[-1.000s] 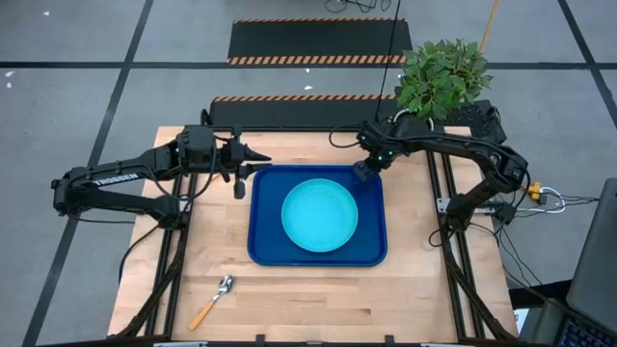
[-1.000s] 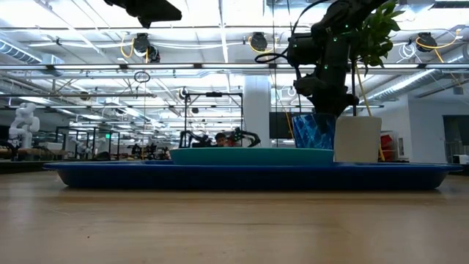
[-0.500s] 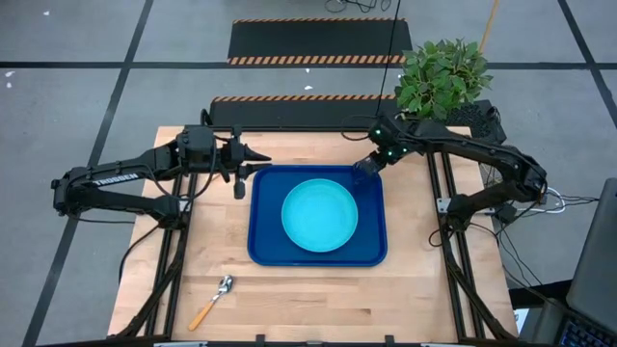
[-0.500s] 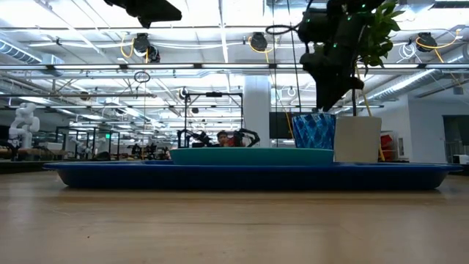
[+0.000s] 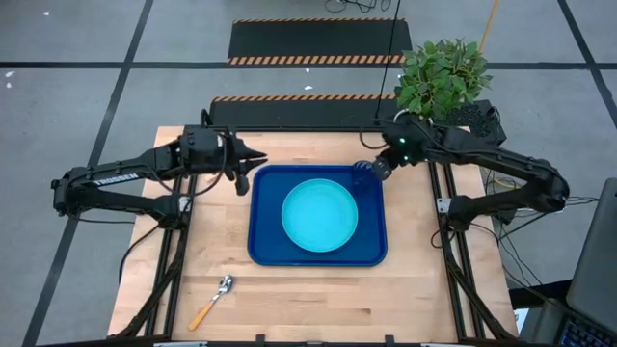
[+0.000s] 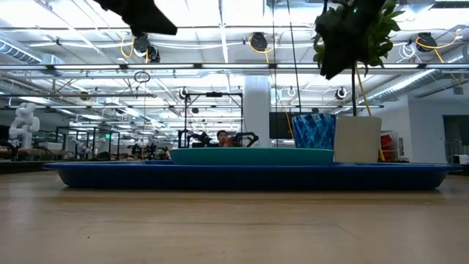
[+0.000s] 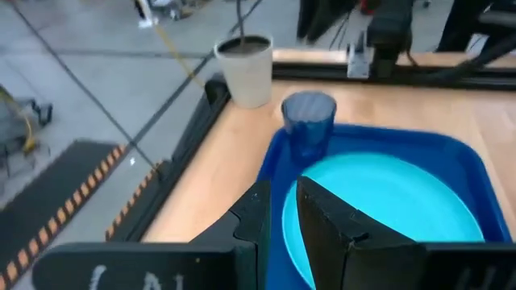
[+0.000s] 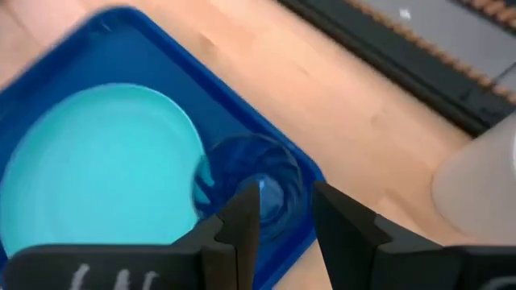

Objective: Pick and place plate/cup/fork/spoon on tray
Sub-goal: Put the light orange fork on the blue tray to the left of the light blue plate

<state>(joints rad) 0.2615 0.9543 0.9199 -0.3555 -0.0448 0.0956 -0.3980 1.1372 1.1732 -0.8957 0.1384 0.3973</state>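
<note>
cup (image 8: 251,181) on tray (image 8: 121,32), below open right gripper (image 8: 284,211)

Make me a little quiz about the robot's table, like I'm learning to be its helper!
1. True or false: the cup stands inside the tray.
2. Where is the spoon? A: in the cup. B: on the table, outside the tray. C: on the floor.
3. Fill in: the right tool hovers over the cup with its fingers ____.
Key: 1 true; 2 B; 3 open.
</note>
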